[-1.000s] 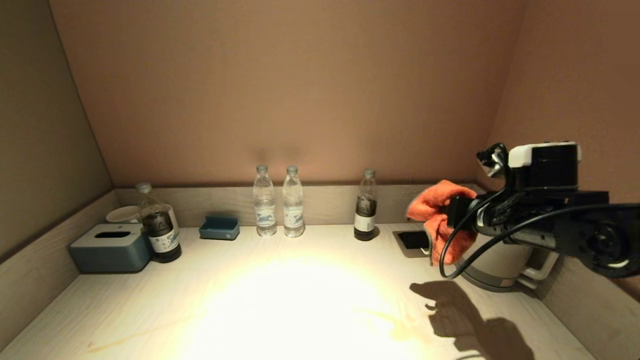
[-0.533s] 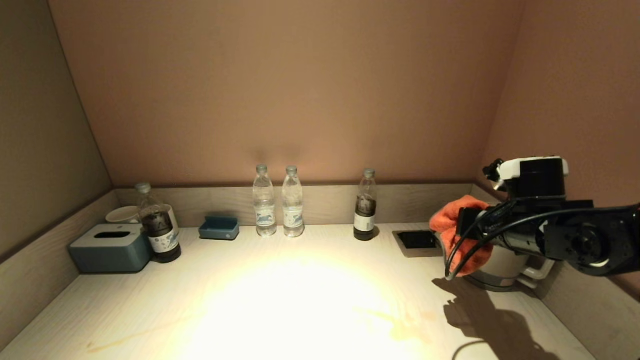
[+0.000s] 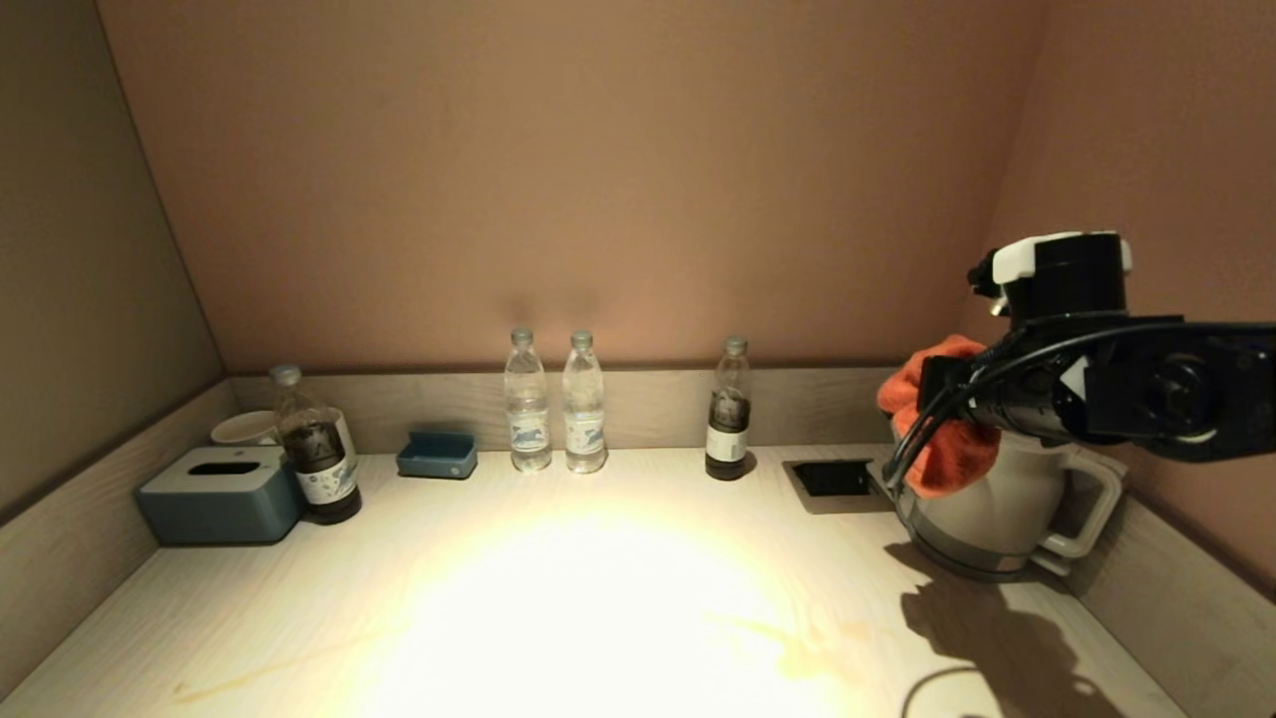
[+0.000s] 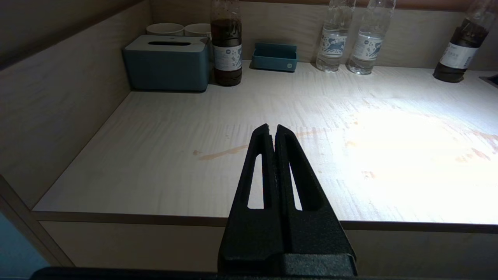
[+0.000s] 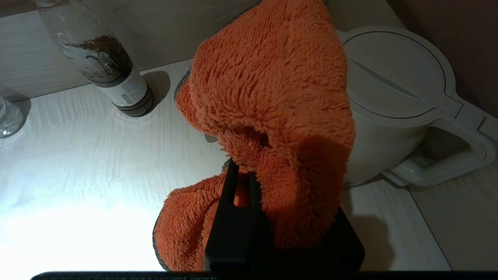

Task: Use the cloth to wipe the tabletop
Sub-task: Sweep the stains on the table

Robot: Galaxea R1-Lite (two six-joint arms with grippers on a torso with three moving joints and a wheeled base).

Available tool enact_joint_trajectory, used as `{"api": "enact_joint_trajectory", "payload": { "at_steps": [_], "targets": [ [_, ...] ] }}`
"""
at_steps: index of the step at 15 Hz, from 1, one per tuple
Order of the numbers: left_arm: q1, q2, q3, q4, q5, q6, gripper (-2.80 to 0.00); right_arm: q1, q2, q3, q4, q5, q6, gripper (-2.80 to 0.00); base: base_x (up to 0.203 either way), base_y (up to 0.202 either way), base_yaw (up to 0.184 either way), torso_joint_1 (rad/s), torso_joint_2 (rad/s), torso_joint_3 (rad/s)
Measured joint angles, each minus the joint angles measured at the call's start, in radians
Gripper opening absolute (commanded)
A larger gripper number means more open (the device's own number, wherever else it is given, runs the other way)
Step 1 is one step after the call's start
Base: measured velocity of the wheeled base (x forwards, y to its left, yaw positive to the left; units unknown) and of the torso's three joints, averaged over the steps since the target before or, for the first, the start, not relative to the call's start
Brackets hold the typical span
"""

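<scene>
Three views split the scene between them. Only the head view takes in the right arm reaching in from the right, with the right gripper [image 3: 912,424] up in the air above the white kettle [image 3: 997,519] at the back right corner, the orange cloth [image 3: 937,429] bunched at its tip and clear of the tabletop [image 3: 598,598]. Only the right wrist view shows the grip up close: the black fingers [image 5: 237,202] are pinched on a fold of the cloth [image 5: 268,112], which piles up over them and droops down either side, its dark grey edge showing on the lower flap. It also shows the kettle's closed lid [image 5: 397,74] and handle, and a dark-filled bottle [image 5: 105,66] standing beside the cloth. Only the left wrist view shows the left gripper [image 4: 272,130], its two fingers pressed together and holding nothing, hanging off the near edge of the tabletop [image 4: 194,163]; yellowish streaks [image 4: 221,153] lie on the wood ahead of it, and a blue-grey tissue box [image 4: 167,62] sits at the far left. The cloth hangs crumpled, its longer run going roughly up and down from the gripper, with the loose end pointing toward the kettle.
</scene>
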Motion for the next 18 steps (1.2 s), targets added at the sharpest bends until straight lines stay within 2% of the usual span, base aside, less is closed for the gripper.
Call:
{"api": "enact_joint_trajectory", "payload": {
  "at_steps": [4, 10, 14, 18],
  "targets": [
    [0.0, 0.0, 0.0, 0.0, 0.0, 0.0, -2.8, 0.02, 0.05, -0.121, 0.208, 0.023, 0.03, -2.8, 0.0, 0.0, 0.0, 0.0, 0.0, 0.0],
    [0.0, 0.0, 0.0, 0.0, 0.0, 0.0, -2.8, 0.044, 0.095, -0.138, 0.532, 0.129, 0.012, -2.8, 0.0, 0.0, 0.0, 0.0, 0.0, 0.0],
    [0.0, 0.0, 0.0, 0.0, 0.0, 0.0, -2.8, 0.049, 0.129, -0.08, 0.673, 0.176, -0.027, -2.8, 0.0, 0.0, 0.0, 0.0, 0.0, 0.0],
    [0.0, 0.0, 0.0, 0.0, 0.0, 0.0, -2.8, 0.049, 0.16, -0.083, 0.74, 0.185, -0.042, -2.8, 0.0, 0.0, 0.0, 0.0, 0.0, 0.0]
  ]
}}
